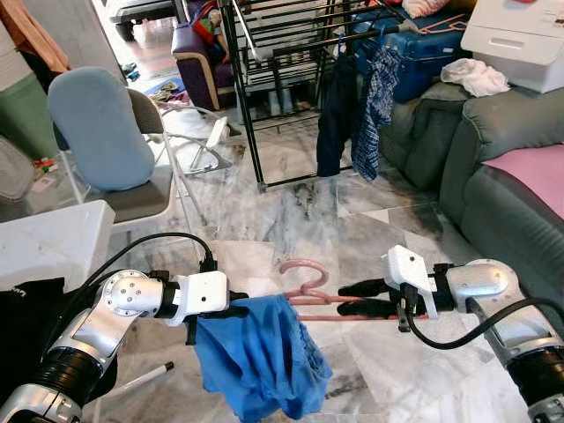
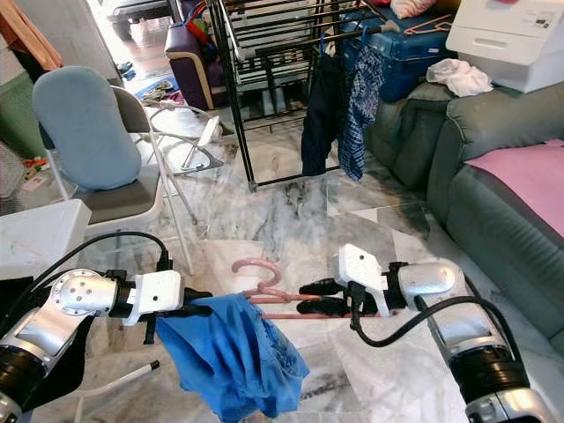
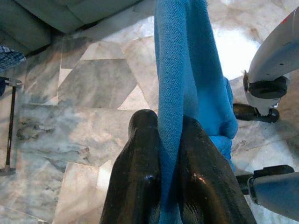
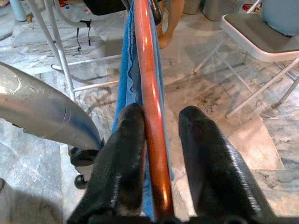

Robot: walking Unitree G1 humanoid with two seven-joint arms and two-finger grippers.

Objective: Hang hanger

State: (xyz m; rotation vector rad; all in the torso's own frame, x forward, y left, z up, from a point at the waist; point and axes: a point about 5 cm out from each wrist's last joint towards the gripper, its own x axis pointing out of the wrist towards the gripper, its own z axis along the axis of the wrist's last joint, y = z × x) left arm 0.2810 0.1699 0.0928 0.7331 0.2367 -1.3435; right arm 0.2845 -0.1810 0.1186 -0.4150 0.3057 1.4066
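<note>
left gripper [image 1: 236, 307]: we see it clamped tight on the blue cloth [image 1: 260, 357]; in the left wrist view both black fingers [image 3: 140, 177] pinch a fold of the fabric with no gap left.
right gripper [image 1: 345, 298]: we see its fingers set narrowly round the pink hanger [image 1: 308, 284]; in the right wrist view the bar [image 4: 150, 107] runs between them, touching one finger [image 4: 122, 158], small gap to the other.
pink hanger: held low in front of us between the two grippers, above the marble floor [image 1: 352, 220], hook up, bar about level.
blue cloth: draped over the hanger's left end, hanging down below it.
drying rack [image 1: 264, 79]: black frame, well apart, further ahead; dark clothes [image 1: 357, 106] hang on its right side.
chair [image 1: 106, 132]: left of the rack, blue backrest.
sofa [image 1: 493, 167]: grey, on our right.
</note>
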